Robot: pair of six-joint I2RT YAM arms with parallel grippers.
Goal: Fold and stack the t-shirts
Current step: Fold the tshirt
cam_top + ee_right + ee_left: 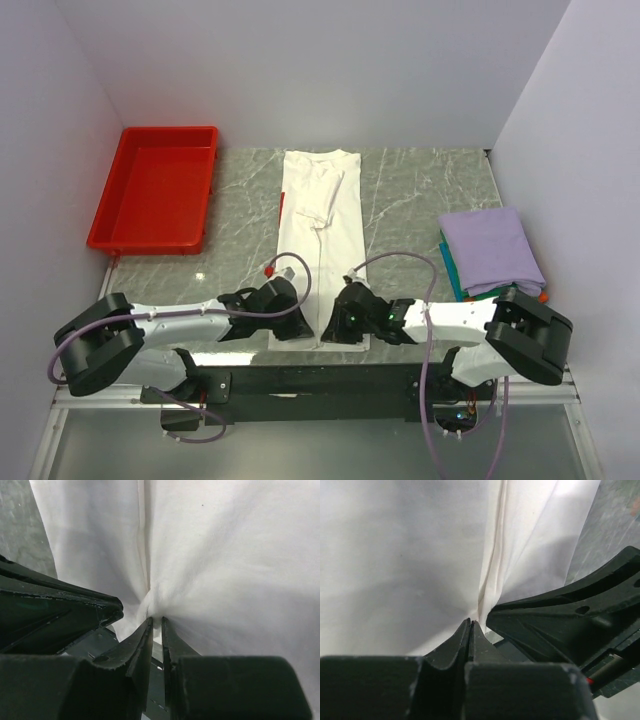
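Observation:
A white t-shirt (320, 210) lies folded into a long narrow strip down the middle of the marble table, collar at the far end. Both grippers sit side by side at its near hem. My left gripper (292, 318) (471, 622) is shut tight, and the creases of the white cloth (395, 555) run into its tips. Between the tips of my right gripper (345, 318) (156, 620) a bunched pinch of the same cloth (225, 555) is held. At the right edge stands a stack of folded t-shirts, lavender (492, 248) on top, with teal (450, 270) and orange (543, 296) edges showing below.
A red plastic tray (160, 190) sits at the far left, against the left wall. Walls close in the table on the left, back and right. Each wrist view shows the other gripper's black body close alongside (570, 615) (50, 610).

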